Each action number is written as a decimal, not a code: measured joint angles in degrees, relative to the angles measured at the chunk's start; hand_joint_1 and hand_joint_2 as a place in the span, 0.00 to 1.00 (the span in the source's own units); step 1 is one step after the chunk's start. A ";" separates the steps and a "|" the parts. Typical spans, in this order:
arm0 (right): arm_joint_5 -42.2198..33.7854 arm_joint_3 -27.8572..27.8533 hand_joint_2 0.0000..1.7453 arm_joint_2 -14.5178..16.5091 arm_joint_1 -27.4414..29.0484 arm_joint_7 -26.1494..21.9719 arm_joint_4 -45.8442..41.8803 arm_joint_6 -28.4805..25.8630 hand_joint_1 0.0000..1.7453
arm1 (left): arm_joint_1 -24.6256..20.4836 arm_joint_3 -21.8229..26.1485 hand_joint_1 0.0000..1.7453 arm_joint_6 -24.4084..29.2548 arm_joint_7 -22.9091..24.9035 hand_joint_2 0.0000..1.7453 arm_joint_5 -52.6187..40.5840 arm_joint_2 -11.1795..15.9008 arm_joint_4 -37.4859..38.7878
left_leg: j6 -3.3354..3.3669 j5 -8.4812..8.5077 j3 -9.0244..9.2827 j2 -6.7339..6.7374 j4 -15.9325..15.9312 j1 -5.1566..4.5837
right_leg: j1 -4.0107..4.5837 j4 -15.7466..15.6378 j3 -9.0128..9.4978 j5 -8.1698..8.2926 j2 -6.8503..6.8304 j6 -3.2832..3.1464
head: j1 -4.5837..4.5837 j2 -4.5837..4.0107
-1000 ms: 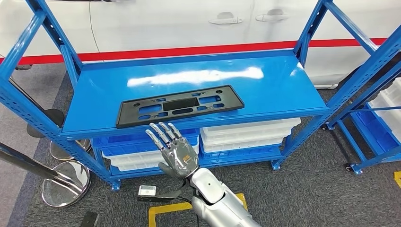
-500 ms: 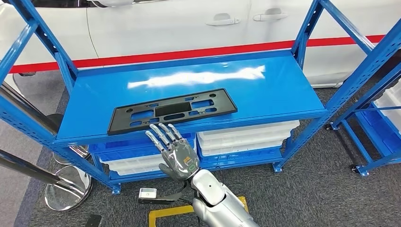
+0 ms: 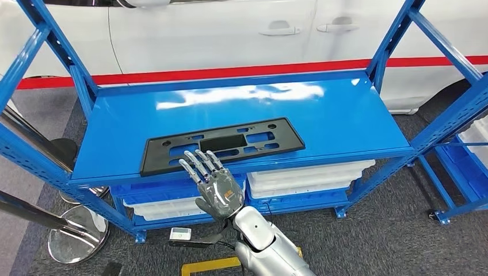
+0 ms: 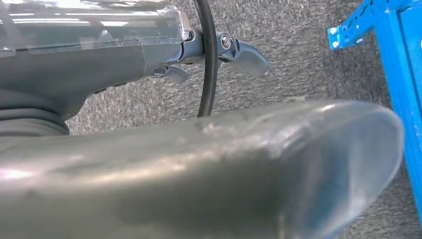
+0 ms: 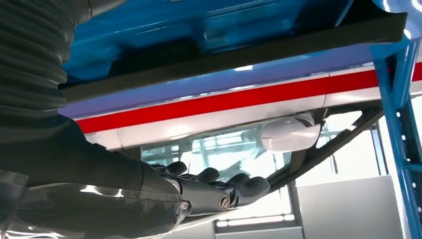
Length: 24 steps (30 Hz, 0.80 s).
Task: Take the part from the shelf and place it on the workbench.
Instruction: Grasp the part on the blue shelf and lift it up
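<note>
Right robot hand [image 3: 214,187] is up at the front edge of the shelf [image 3: 345,115], palm away, fingers [image 3: 198,164] stretched flat and fanned apart, holding nothing. The fingertips overlap the near edge of the black part [image 3: 221,144] in the head view; whether they actually touch it, I cannot tell. From the right wrist view the same robot hand [image 5: 219,191] reaches out with its dark fingers [image 5: 249,186] extended side by side, with the thin dark edge of the part [image 5: 234,55] running across the picture apart from them.

The part itself lies flat on the blue top deck of the shelf, near the front, a long black plate with cut-out windows, set at a slight angle so its right end sits farther back than its left. It stretches well past the robot hand on both sides.

Left robot hand [image 4: 199,164] shows up close in its own wrist view, a big blurred grey thumb over grey carpet floor [image 4: 298,40]; whether its fingers are spread or curled, I cannot tell. A blue shelf foot [image 4: 358,25] stands close by.

Moving outward: under the top deck, white bins [image 3: 311,172] are stacked on the lower level. Behind the shelf stands a white car [image 3: 230,34] with a red stripe [image 3: 230,72] along its side. Low on the left, a round chrome base [image 3: 77,233] rests on the floor.
</note>
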 joint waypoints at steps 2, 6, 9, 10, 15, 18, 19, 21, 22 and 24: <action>0.00 -0.01 1.00 -0.07 0.17 0.03 0.07 0.00 0.00 | 0.11 0.01 0.00 0.00 0.02 0.00 -0.02 0.00 0.00 | -0.07 -0.97 1.19 -0.14 0.00 -0.10 | 0.03 1.16 -2.59 1.21 0.00 -0.15 | 0.01 0.00; -0.01 -0.05 1.00 -0.17 0.18 0.02 0.12 0.00 0.00 | 0.08 0.02 0.00 0.00 0.03 0.00 -0.15 -0.11 0.04 | -0.73 -3.27 4.19 -0.41 -0.19 -0.31 | 0.83 -11.62 0.83 9.90 0.07 -1.78 | 0.00 0.00; -0.02 -0.08 1.00 -0.18 0.29 0.04 0.18 -0.01 0.00 | -0.03 0.05 0.00 0.00 0.10 0.00 -0.16 -0.18 0.09 | -1.85 -3.78 5.23 -0.36 -0.52 -0.37 | 1.18 -14.10 2.10 10.01 0.25 -2.64 | 0.07 0.00; -0.02 -0.08 1.00 -0.12 0.31 0.07 0.19 -0.01 0.00 | -0.05 0.05 0.00 0.00 0.11 0.00 -0.17 -0.17 0.09 | -2.13 -3.65 5.39 -0.25 0.07 -0.35 | 1.06 -14.49 2.83 9.96 0.27 -2.94 | 0.06 0.00; 0.19 -0.14 1.00 0.02 -0.15 0.89 0.59 -0.02 0.00 | -0.20 0.06 0.00 -0.04 0.25 0.00 -0.66 -0.09 0.10 | -3.18 -7.64 -2.28 0.04 12.99 -0.17 | 0.72 -15.73 6.83 7.69 0.24 -4.10 | 0.06 0.00; 0.43 -0.66 1.00 0.03 -0.14 1.18 1.31 -0.02 0.00 | -0.06 0.07 0.00 -0.06 0.34 0.00 -1.17 0.00 0.13 | -3.52 -7.89 -5.68 0.07 12.36 -0.08 | 0.69 -15.70 9.44 5.59 0.40 -3.84 | 0.05 0.00; 0.55 -0.90 1.00 0.03 -0.14 1.20 1.52 -0.02 0.00 | -0.03 0.08 0.00 -0.07 0.34 0.00 -1.39 0.01 0.13 | -3.47 -5.20 -5.51 0.11 9.11 -0.06 | 0.68 -15.70 10.49 4.78 0.39 -3.68 | 0.05 0.00; 1.04 -1.44 1.00 0.02 -0.24 1.46 2.10 -0.02 0.00 | 0.11 0.13 0.00 -0.10 0.38 0.00 -1.73 0.02 0.26 | -2.94 1.36 -5.06 0.29 2.80 -0.24 | 0.75 -15.62 11.91 3.32 0.40 -3.21 | 0.05 0.00; 1.36 -1.75 1.00 0.01 -0.29 1.69 2.42 -0.01 0.00 | 0.15 0.16 0.00 -0.15 0.45 0.00 -1.96 0.03 0.33 | -2.51 3.44 -4.99 0.34 1.17 -0.41 | 0.79 -15.62 12.13 2.81 0.43 -2.88 | 0.06 0.00; 1.87 -2.37 1.00 0.08 -0.56 2.24 2.95 -0.01 0.00 | 0.19 0.19 0.00 -0.21 0.60 0.00 -2.44 0.05 0.42 | -1.71 3.80 -4.87 0.37 0.42 -0.71 | 0.84 -15.66 12.30 2.40 0.55 -2.24 | 0.04 0.00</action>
